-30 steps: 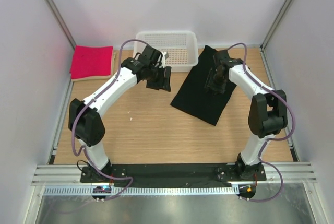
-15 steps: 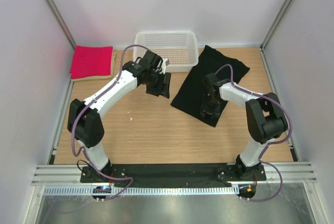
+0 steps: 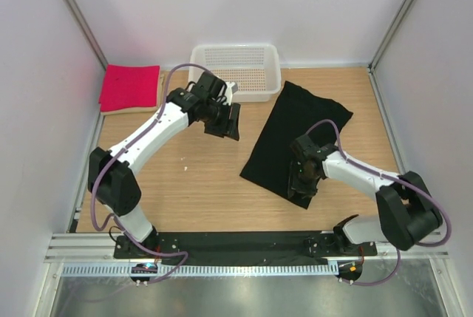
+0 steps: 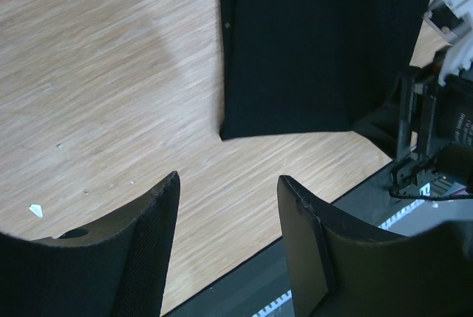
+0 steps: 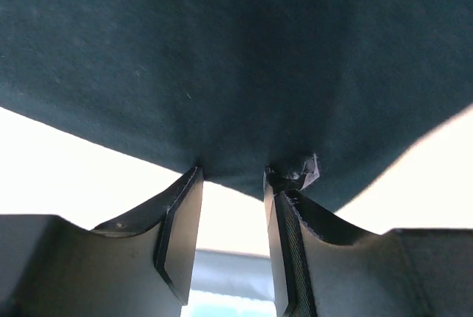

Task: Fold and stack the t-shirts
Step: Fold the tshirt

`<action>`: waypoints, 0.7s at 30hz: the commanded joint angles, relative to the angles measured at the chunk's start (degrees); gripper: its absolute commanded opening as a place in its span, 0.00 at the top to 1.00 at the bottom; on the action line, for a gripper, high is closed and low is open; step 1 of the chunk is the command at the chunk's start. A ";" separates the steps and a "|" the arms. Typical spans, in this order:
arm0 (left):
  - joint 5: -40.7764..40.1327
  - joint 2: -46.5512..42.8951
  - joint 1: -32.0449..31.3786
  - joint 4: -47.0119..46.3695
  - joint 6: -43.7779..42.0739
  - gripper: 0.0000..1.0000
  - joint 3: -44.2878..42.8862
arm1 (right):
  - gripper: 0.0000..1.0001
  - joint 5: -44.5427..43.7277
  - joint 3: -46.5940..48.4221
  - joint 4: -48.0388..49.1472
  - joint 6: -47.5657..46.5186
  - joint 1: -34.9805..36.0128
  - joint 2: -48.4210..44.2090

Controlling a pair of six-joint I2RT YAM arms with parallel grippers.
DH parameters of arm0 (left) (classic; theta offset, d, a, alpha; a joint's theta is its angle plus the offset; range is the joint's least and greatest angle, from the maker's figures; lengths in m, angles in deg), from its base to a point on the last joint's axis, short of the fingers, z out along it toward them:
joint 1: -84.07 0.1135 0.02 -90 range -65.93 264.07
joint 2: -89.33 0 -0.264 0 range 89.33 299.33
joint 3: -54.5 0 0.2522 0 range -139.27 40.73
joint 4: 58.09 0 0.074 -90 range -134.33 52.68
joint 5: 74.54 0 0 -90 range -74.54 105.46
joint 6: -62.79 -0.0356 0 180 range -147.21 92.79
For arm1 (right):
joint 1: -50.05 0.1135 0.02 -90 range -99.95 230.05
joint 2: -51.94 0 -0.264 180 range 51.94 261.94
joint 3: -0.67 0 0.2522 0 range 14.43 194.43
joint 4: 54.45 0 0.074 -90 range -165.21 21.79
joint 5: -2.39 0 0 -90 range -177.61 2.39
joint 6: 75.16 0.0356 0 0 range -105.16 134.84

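**Item 1.** Large plain black t-shirt [image 3: 299,121] of soft matte cloth. It lay flat as a long, straight-edged panel on the pale wood-grain tabletop [image 3: 199,191], right of centre. Its long axis ran from 1 o'clock down to 7 o'clock.

**Item 2.** Right tool [image 3: 304,184], set at the shirt's 7 o'clock end. Its dark ribbed jaws stood narrowly apart with the hem at their tips and a small pucker of cloth on one finger. Whether the cloth was truly clamped could not be told.

**Item 3.** Left tool [image 3: 226,120], jaws spread wide and holding nothing. It hung above bare wood, with the shirt's long edge near at its 3 o'clock.

**Judgement.** The right arm was the nearer. Any fold would probably carry the near hem along the long axis toward 1 o'clock.

**Item 4.** Bright pink-red t-shirt [image 3: 130,86], folded square at 10 o'clock. It rested on a beige t-shirt [image 3: 123,109], of which only a margin showed.

**Item 5.** White plastic mesh basket [image 3: 235,49] at 12 o'clock, rigid and perforated, just beside the black shirt's far end.
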 commanded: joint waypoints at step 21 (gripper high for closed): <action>3.26 15.80 -7.51 -9.21 4.58 0.63 -1.74 | 0.50 -2.38 29.28 -9.23 0.05 -16.54 14.05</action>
